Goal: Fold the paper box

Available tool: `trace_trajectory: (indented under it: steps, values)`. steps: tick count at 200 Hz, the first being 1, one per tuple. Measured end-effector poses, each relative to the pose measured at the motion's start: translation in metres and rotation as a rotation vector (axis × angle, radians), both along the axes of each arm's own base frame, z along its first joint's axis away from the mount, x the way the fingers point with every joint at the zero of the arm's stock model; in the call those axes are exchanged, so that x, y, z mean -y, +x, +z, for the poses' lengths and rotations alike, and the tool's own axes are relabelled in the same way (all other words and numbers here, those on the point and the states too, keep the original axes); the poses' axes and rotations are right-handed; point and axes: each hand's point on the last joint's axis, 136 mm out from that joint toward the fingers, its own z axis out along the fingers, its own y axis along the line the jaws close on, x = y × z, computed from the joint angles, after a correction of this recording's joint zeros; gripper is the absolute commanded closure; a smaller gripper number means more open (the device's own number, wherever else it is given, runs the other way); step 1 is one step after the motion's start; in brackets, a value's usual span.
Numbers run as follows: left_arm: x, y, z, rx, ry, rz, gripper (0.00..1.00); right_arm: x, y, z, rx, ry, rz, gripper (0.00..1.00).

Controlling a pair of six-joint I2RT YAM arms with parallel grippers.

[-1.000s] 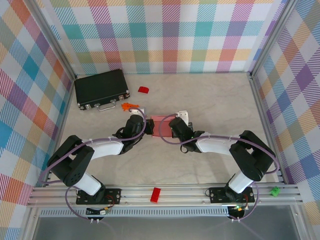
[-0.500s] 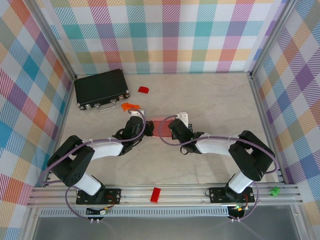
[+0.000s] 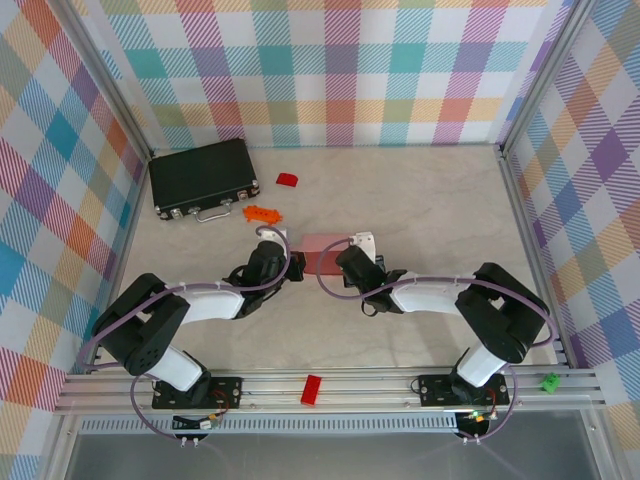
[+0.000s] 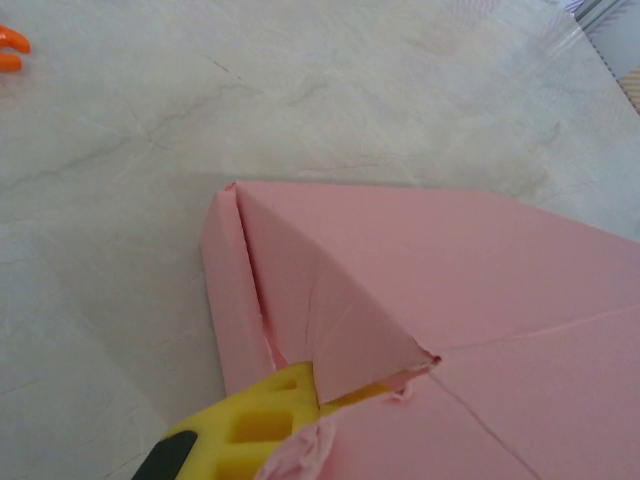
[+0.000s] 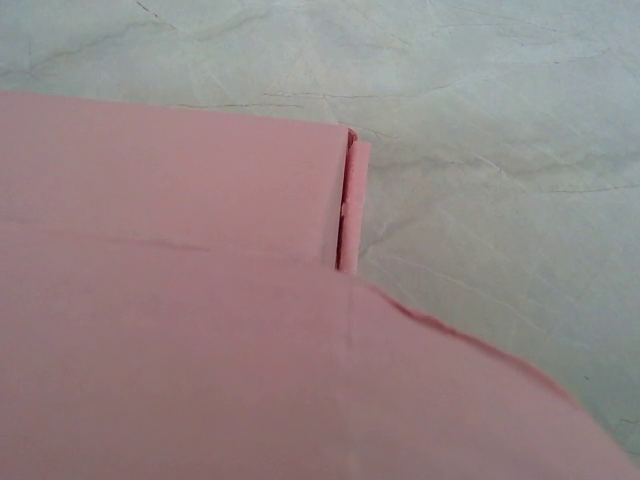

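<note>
Presently we find the box [image 3: 320, 250] lying at mid-desk, between the two hands. The left hand [image 3: 296, 265] meets its left end and the right hand [image 3: 337, 264] its right end, both low over the desk [image 3: 420, 200].

From the left wrist, the box [image 4: 450, 290] shows a corner with a side wall raised and a triangular flap folded over it. One yellow finger [image 4: 265, 425] sits against that flap's lower edge, where the card is crumpled. We cannot tell whether the left hand is clamped or apart.

From the right wrist, the box [image 5: 170, 300] shows a flat pink panel with a narrow folded edge standing at its corner. Whether this hand's fingers are apart or together we cannot tell.

A black case [image 3: 203, 175] lies at the far left, well apart from the box.
</note>
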Motion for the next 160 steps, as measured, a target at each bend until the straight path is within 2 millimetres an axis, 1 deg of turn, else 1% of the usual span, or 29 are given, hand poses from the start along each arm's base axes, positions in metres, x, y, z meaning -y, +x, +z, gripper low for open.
trace_trajectory:
  steps: [73,119,160]
  values:
    - [-0.002,-0.006,-0.008,-0.013,0.020,-0.004,0.96,0.000,-0.005,-0.001,0.001,0.011,-0.005,0.91]
    - [-0.002,-0.006,-0.012,-0.016,0.031,0.002,0.96,-0.001,-0.008,-0.002,-0.001,0.014,-0.001,0.84]
    - [-0.002,-0.008,-0.014,-0.019,0.037,0.001,0.96,0.000,-0.010,-0.003,-0.001,0.015,-0.002,0.76]
